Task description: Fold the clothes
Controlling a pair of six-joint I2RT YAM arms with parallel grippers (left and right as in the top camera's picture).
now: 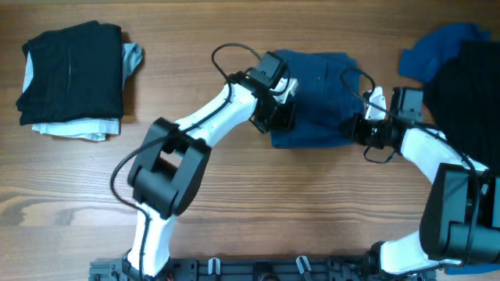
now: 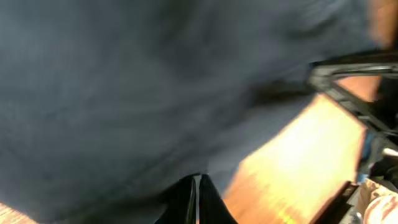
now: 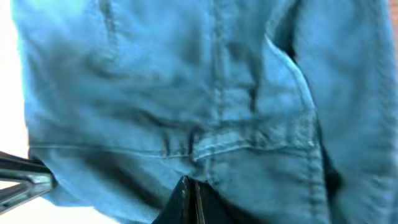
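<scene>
Dark blue shorts (image 1: 312,97) are lying flat just off table centre toward 1 o'clock, folded into a rough rectangle, with the long side running 12 to 6. The right wrist view is showing the shorts (image 3: 205,93) close up: denim-like weave, stitched seams, a curved pocket edge, some creasing. The left wrist view is giving mostly blurred dark fabric (image 2: 124,81).

A black garment (image 1: 72,74) is sitting folded at 10 o'clock, stacked on a pale grey-white garment (image 1: 78,129) that is sticking out along the 6 and 3 o'clock edges.

A brighter blue garment (image 1: 441,51) is lying crumpled at 2 o'clock, and a loose black garment (image 1: 469,94) is overlapping it on the 4 o'clock side.
</scene>
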